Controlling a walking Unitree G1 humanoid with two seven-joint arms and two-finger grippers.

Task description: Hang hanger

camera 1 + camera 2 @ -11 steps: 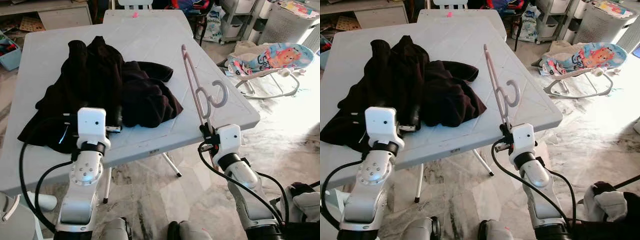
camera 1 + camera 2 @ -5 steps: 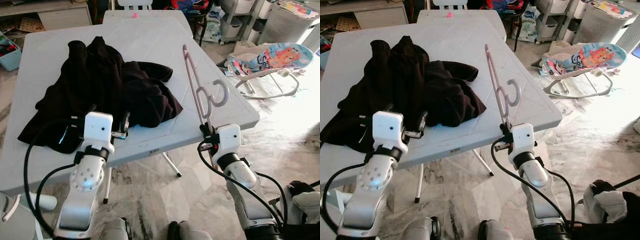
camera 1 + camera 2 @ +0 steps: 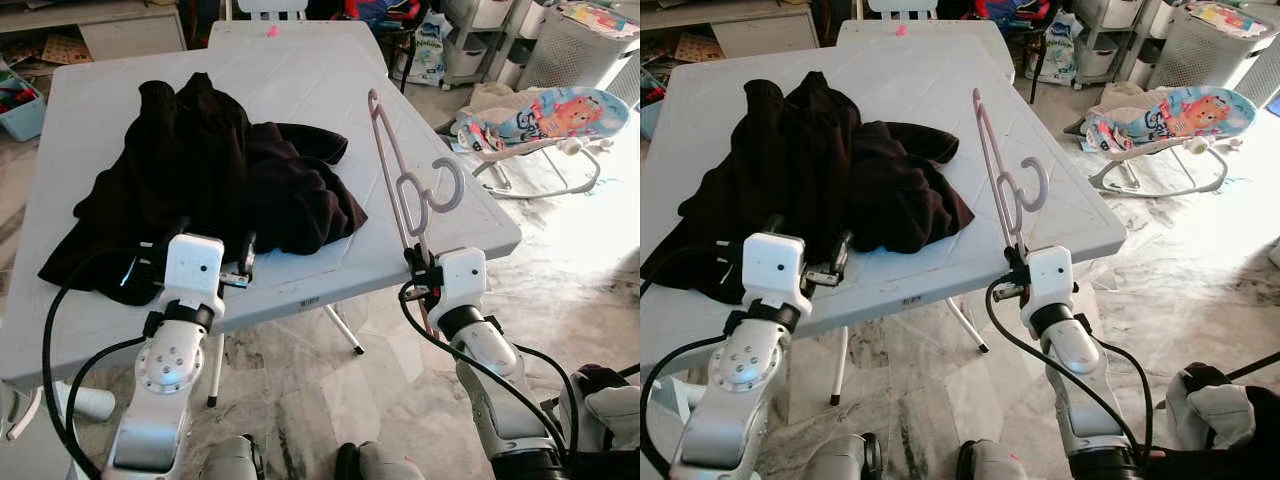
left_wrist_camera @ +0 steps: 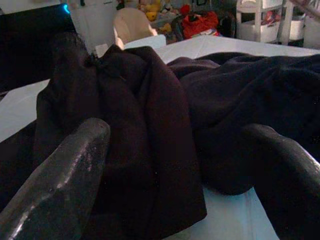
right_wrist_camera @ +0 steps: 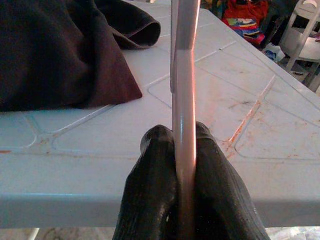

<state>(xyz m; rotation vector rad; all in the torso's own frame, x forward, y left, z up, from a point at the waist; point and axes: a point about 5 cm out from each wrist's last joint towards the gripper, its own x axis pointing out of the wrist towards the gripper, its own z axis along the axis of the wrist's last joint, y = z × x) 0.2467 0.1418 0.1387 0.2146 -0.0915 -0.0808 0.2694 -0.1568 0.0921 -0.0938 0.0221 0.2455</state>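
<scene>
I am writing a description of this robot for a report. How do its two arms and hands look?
Both arms are silver metal with round joints and loose black cables looping beside them. Each wrist carries a white boxy housing. The left hand and the right hand each have two long black fingers with a rounded, slightly glossy surface.

The white plastic folding table point(image 3: 300, 90) and crumpled black garment point(image 3: 830, 170) are seen from above by both head views; they are viewed low and close by each wrist camera.
</scene>
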